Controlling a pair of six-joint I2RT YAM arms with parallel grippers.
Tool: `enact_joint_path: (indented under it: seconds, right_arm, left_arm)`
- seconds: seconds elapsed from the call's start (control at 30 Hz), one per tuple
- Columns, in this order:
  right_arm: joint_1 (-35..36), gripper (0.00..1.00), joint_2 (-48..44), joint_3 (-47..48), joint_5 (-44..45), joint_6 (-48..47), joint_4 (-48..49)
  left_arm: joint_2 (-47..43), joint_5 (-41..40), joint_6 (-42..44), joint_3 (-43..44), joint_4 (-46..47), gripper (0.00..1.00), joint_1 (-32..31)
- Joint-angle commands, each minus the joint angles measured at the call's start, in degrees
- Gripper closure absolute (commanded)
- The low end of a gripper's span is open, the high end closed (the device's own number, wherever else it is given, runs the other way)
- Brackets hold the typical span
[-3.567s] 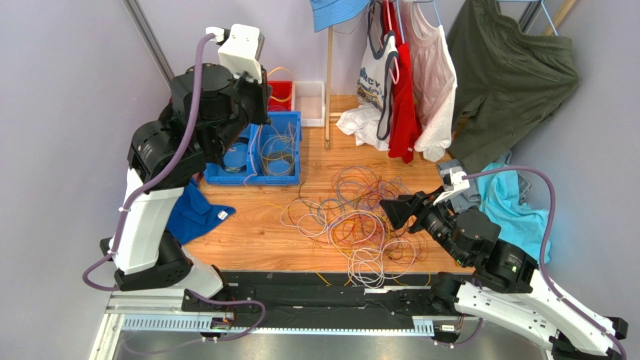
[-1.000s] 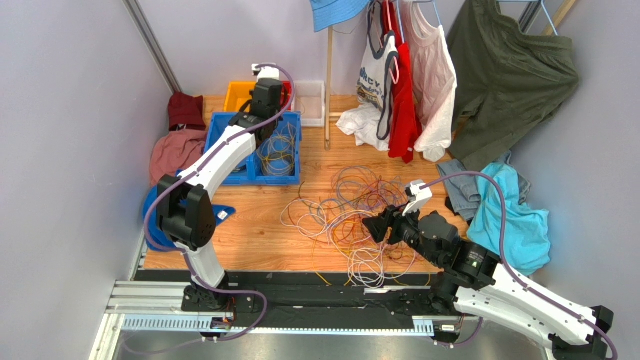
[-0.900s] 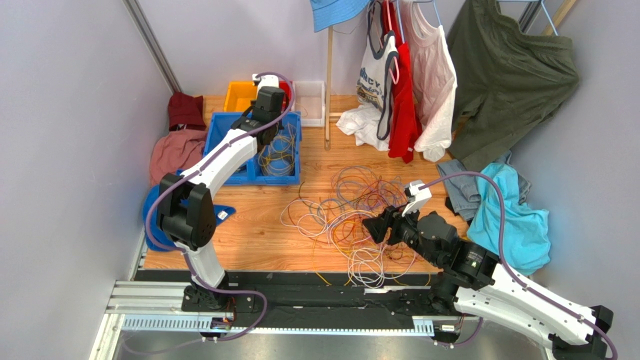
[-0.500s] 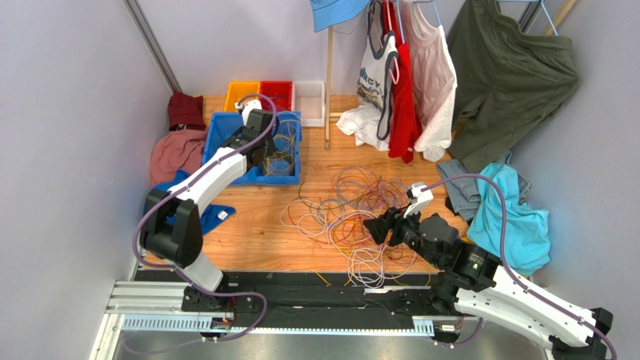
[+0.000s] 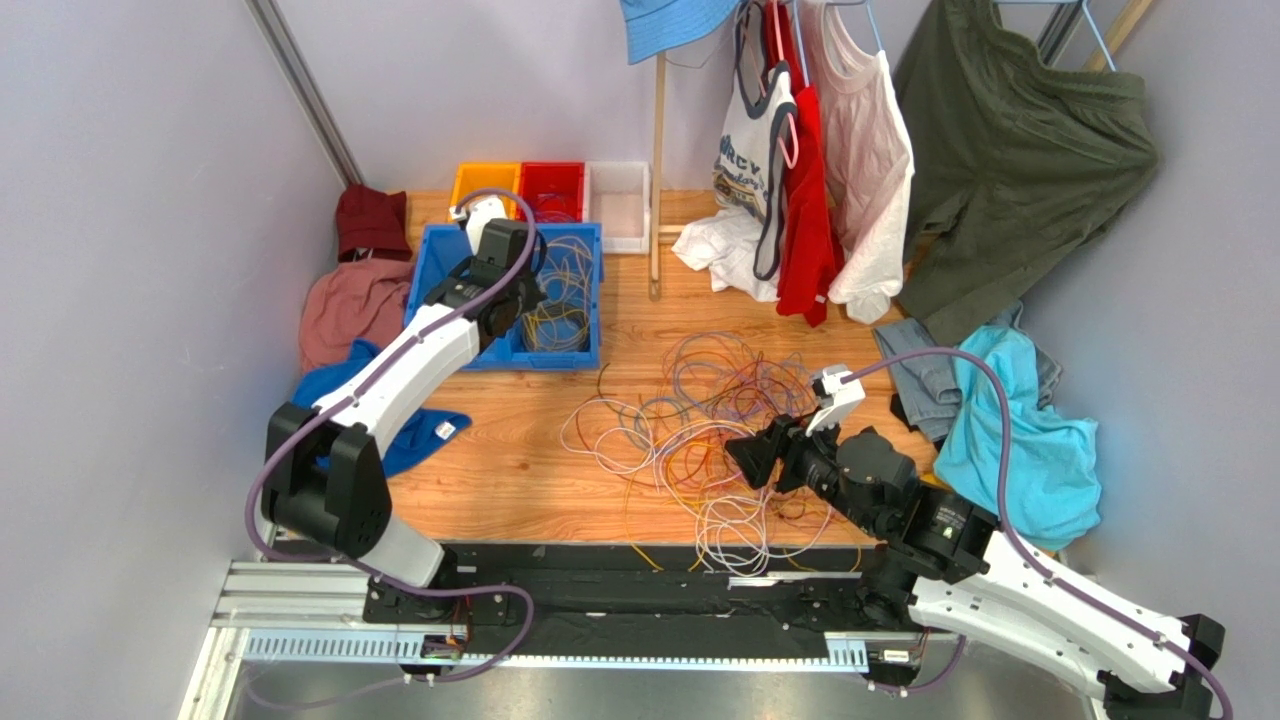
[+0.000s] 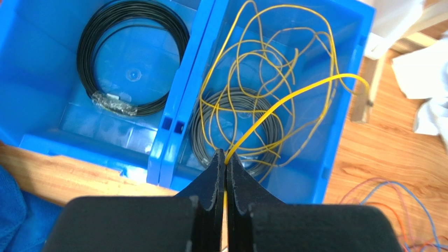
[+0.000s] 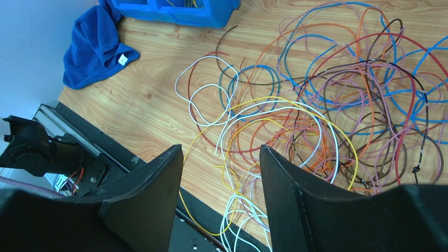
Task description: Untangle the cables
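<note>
Left gripper [image 6: 226, 157] clamps 1 yellow cable [image 6: 286, 98] over the blue bin [image 6: 181, 105]; right gripper [image 7: 221, 152] hangs jaws apart above the cables [image 7: 315, 121] heaped on the table [image 7: 158, 89]. Light, limp, probably springy: I would pinch a free outer loop.

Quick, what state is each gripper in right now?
Left gripper: shut on a yellow cable, above the blue bin.
Right gripper: open, holding nothing, over the cables.
</note>
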Motion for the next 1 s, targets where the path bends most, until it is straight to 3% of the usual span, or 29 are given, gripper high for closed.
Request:
enact_joint_path:
  seconds: [0.0,0.23,0.37,0.43,0.47,0.57,0.6,0.63,0.67,0.83,0.97]
  right_arm:
    - [-0.19,0.41,0.07,0.03,0.55,-0.24,2.62]
    - [-0.19,0.41,0.68,0.03,2.13,-1.20,2.27]
    - [-0.10,0.41,1.38,0.03,2.22,-1.82,2.35]
    - [-0.19,0.41,1.47,-0.06,2.39,-2.17,2.44]
    - [-0.19,0.41,1.65,0.03,2.39,-2.17,2.62]
    - [-0.19,0.41,1.91,-0.05,2.13,-2.26,2.71]
    - [-0.10,0.41,1.74,-0.06,2.04,-2.09,2.88]
    - [-0.19,0.41,1.74,-0.14,1.96,-1.82,3.06]
    - [-0.19,0.41,1.65,-0.40,1.87,-1.56,3.14]
    - [-0.19,0.41,1.48,-1.11,1.51,-0.24,3.67]
    - [-0.10,0.41,1.65,-1.38,1.52,0.64,3.76]
  left_arm:
    - [8.82,0.38,1.20,8.33,-0.98,1.00,1.72]
    - [24.38,1.09,3.40,28.02,-8.53,1.00,2.16]
    - [26.07,1.18,2.44,26.56,-8.99,0.99,2.69]
    - [23.18,1.62,2.52,22.01,-5.49,0.81,2.78]
    - [22.12,1.62,2.70,21.02,-4.95,0.65,2.78]
    - [18.95,1.00,3.40,19.96,-5.29,0.37,2.78]
    - [18.08,0.57,3.66,19.96,-5.56,0.31,2.78]
    - [16.41,0.22,4.19,20.13,-5.91,0.16,2.78]
    - [15.61,0.04,4.37,20.13,-6.08,0.09,2.78]
    - [7.72,-0.93,4.37,20.05,-6.88,0.07,2.52]
    - [-0.20,-0.93,6.83,15.92,-0.82,0.06,-0.73]
